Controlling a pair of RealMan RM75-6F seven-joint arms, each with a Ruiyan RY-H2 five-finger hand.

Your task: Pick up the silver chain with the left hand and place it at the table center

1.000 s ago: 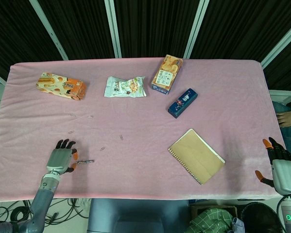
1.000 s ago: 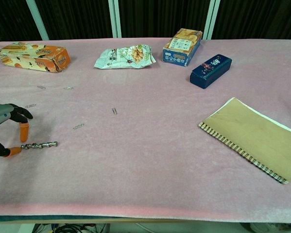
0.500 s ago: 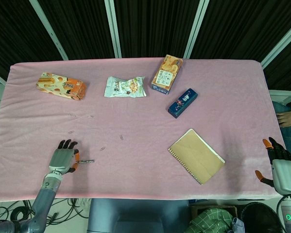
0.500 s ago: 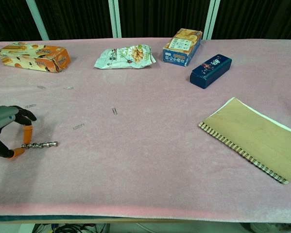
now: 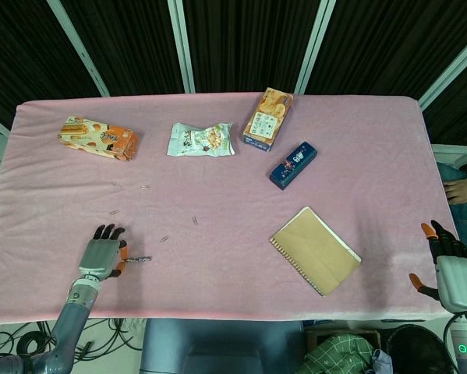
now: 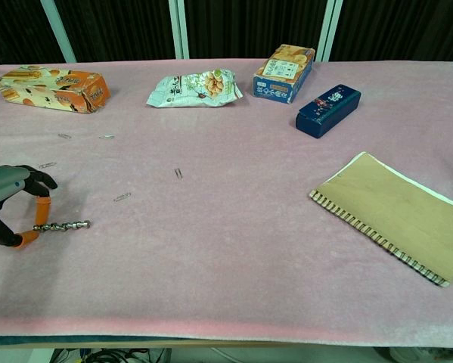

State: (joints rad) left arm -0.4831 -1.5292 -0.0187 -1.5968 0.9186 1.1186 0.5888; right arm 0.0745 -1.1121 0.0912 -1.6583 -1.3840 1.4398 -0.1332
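Observation:
The silver chain [image 6: 62, 224] lies flat on the pink tablecloth near the front left edge, also visible as a short silver chain [image 5: 138, 259] in the head view. My left hand [image 6: 10, 203] arches over its left end, with an orange fingertip [image 6: 42, 209] and the thumb tip closed around that end. The rest of the chain stretches rightward on the cloth. The left hand [image 5: 100, 255] shows palm-down in the head view. My right hand [image 5: 451, 273] hovers at the table's front right corner with fingers spread, holding nothing.
Several paper clips [image 6: 122, 197] lie scattered near the chain. A tan spiral notebook [image 6: 396, 215] sits at the right. At the back are an orange snack box [image 6: 54, 88], a white snack bag [image 6: 194, 88], a biscuit box [image 6: 284, 71] and a dark blue box [image 6: 328, 110].
The left hand's finger has come down onto the chain's left end, closing the gap to the thumb. The chain has not shifted. The right hand is still.

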